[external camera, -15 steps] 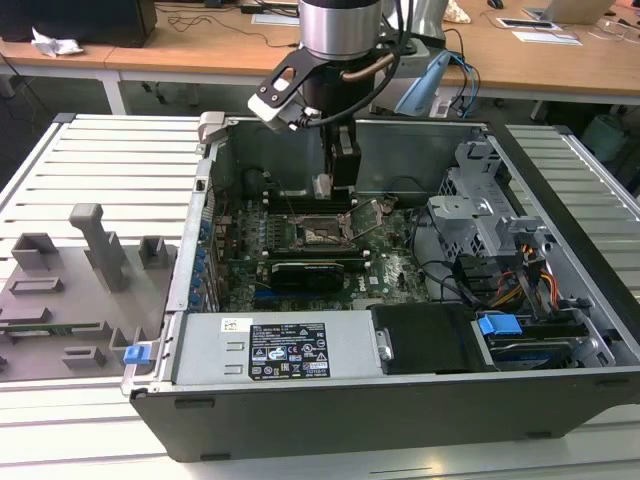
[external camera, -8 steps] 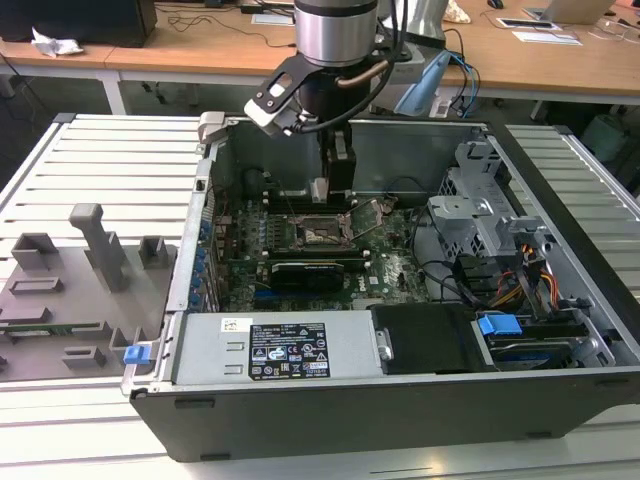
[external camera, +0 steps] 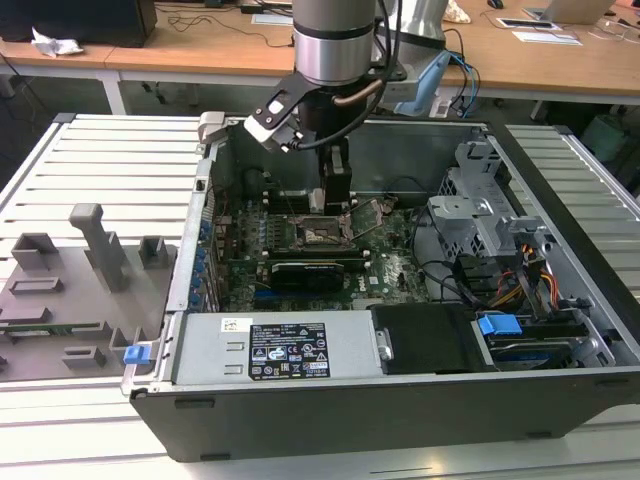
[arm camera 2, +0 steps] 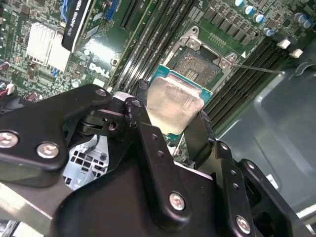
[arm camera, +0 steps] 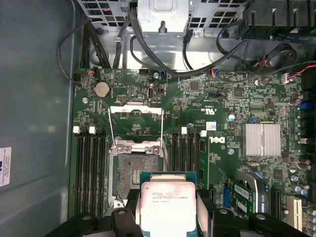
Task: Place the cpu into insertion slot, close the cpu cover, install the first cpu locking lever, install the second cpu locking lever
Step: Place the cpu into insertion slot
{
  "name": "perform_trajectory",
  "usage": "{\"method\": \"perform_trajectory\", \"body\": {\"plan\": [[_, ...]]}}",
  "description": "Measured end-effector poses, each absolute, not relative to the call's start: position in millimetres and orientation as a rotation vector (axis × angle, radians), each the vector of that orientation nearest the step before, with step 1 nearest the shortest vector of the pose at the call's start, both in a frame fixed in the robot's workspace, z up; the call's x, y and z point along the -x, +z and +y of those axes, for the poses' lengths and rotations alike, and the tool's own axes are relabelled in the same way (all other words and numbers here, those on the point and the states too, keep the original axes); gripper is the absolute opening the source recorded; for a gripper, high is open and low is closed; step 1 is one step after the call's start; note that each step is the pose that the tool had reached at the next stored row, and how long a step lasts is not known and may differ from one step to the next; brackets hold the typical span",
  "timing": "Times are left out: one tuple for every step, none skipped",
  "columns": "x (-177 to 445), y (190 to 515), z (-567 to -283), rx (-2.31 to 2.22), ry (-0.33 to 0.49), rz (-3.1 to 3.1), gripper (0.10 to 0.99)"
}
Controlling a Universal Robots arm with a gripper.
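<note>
Wooden desks (external camera: 200, 50) run along the back of the room, and in front of them a slatted pale worktable (external camera: 110, 170) carries an open desktop computer case (external camera: 400, 420) lying on its side. Over its green motherboard (arm camera: 217, 98) the gripper (external camera: 337, 197) hangs with its black fingers (arm camera 2: 140, 96) closed in on two opposite edges of the cpu (arm camera: 168, 203), whose silvery top faces up in both wrist views (arm camera 2: 173, 101). The chip sits level in that grip, held above the board and not seated. In the first wrist view it overlaps one edge of the insertion slot (arm camera: 131, 174), while the dark pin field shows bare beyond it (arm camera 2: 200, 64). The cpu cover (arm camera: 136, 111) is swung open at the far side of the socket, with thin locking levers (arm camera: 162, 129) running along its flanks. Rows of memory slots (arm camera: 89, 163) flank the socket, a coin battery (arm camera: 102, 89) lies near the cover, and a finned heatsink (arm camera: 260, 139) stands further off. In the exterior view a long black card (external camera: 310, 272) lies just in front of the socket, then the power supply (external camera: 280, 350). A metal drive cage (external camera: 470, 215) is on the exterior view's right, and a grey fixture tray (external camera: 70, 300) is outside the case on its left.
</note>
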State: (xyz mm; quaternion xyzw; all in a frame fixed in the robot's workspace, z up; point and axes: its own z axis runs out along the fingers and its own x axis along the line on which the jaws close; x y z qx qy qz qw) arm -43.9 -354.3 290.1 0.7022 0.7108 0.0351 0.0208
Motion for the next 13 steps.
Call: {"method": "perform_trajectory", "body": {"plan": [[44,288,-354,-2.178,0.108,2.204,0.541],[44,285,-354,-2.178,0.108,2.204,0.541],[44,282,-354,-2.178,0.108,2.204,0.541],[44,280,-354,-2.178,0.108,2.204,0.541],[44,279,-354,-2.178,0.108,2.204,0.541],[44,277,-354,-2.177,0.109,2.204,0.541],[44,277,-354,-2.177,0.109,2.204,0.541],[44,276,-354,-2.177,0.109,2.204,0.541],[44,275,-354,-2.177,0.108,2.204,0.541],[44,274,-354,-2.177,0.107,2.204,0.541],[44,274,-354,-2.177,0.107,2.204,0.541],[44,274,-354,-2.176,0.107,2.203,0.541],[44,273,-354,-2.176,0.108,2.203,0.541]]}}
